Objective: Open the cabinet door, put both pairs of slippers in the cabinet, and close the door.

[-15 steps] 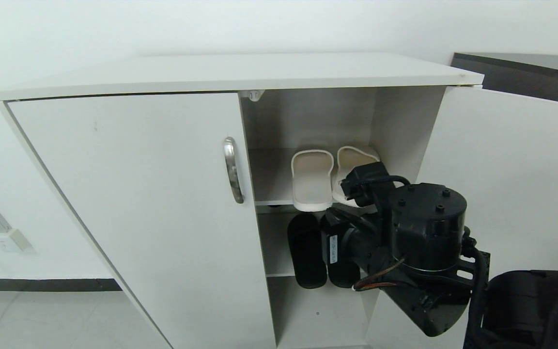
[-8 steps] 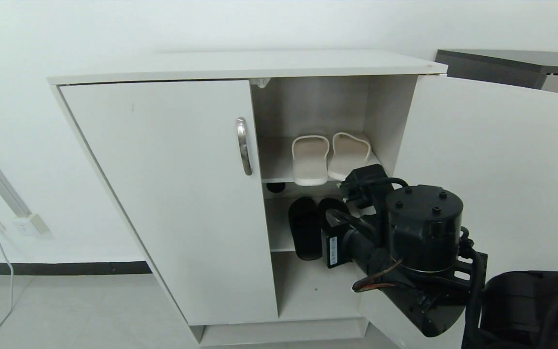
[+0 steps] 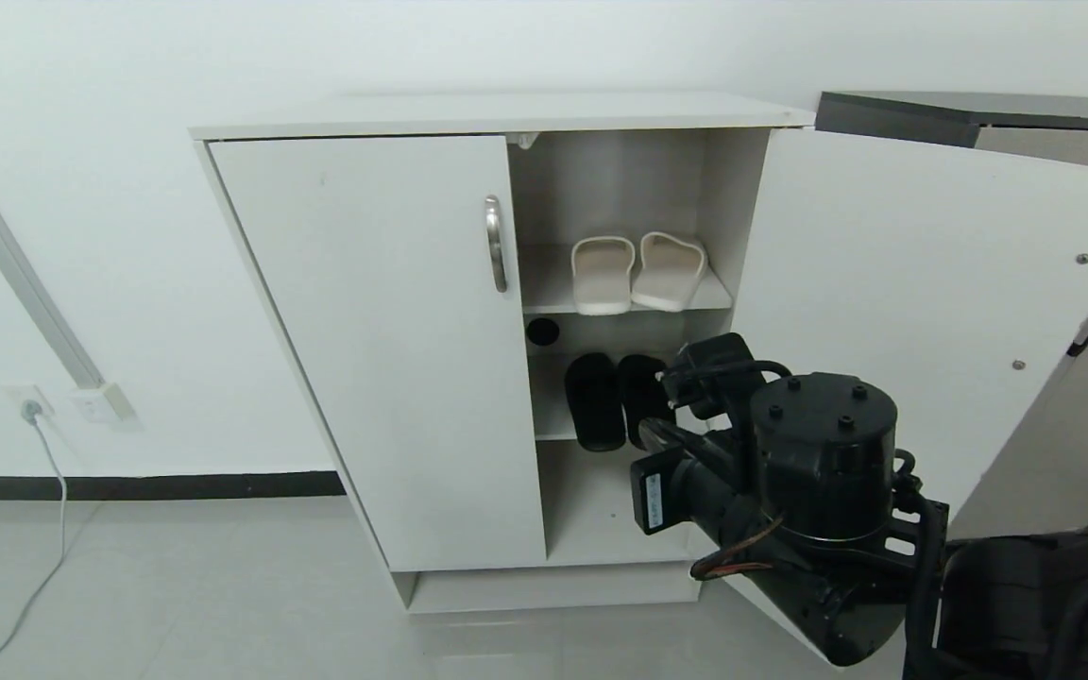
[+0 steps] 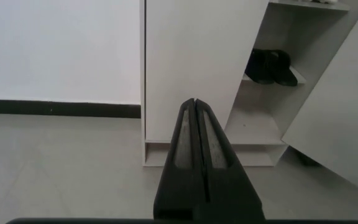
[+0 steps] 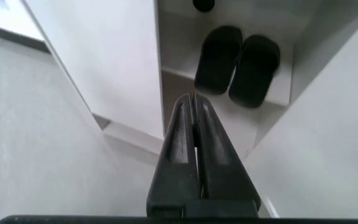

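The white cabinet [image 3: 383, 312] stands against the wall with its right door [image 3: 922, 302] swung wide open and its left door shut. A white pair of slippers [image 3: 637, 272] lies on the upper shelf. A black pair of slippers [image 3: 612, 401] [image 5: 238, 59] [image 4: 271, 66] lies on the middle shelf. My right arm is in front of the open compartment, lower right; its gripper [image 5: 195, 109] is shut and holds nothing, a short way out from the black pair. My left gripper [image 4: 194, 112] is shut and empty, hanging over the floor before the cabinet's left door.
A silver handle [image 3: 496, 244] is on the shut left door. A dark-topped grey cabinet [image 3: 1063, 312] stands behind the open door at right. A wall socket with a cable [image 3: 34, 416] is at lower left. The floor before the cabinet [image 3: 223, 586] is bare tile.
The whole head view has pulled back and shifted, so the cabinet looks smaller and farther. My right arm has drawn back out of the cabinet, away from the black slippers.
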Controlling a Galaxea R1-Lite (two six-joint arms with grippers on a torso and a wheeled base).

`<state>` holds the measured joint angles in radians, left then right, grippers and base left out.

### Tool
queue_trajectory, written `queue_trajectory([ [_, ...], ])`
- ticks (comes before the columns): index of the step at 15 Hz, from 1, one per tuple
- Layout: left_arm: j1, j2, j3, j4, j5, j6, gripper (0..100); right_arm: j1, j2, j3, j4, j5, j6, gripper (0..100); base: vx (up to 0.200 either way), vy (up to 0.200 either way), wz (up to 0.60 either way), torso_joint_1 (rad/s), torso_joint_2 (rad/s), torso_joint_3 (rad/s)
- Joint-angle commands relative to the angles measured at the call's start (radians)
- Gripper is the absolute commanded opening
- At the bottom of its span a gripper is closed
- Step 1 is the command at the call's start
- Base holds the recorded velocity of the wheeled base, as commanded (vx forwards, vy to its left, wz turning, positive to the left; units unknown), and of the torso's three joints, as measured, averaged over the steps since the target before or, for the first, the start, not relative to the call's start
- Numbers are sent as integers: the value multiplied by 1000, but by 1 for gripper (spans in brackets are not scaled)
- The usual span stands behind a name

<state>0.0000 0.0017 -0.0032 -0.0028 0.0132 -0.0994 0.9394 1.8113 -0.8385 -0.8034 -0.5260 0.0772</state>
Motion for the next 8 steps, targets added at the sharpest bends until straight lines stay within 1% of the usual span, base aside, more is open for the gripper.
queue_trajectory([
  [1,0,0,0,0,1,0,0,-4,5,7,0,0,-4,0,0,0,0,0,0,0],
  [8,2,0,0,0,1,0,0,-5,8,12,-2,0,-4,0,0,0,0,0,0,0],
])
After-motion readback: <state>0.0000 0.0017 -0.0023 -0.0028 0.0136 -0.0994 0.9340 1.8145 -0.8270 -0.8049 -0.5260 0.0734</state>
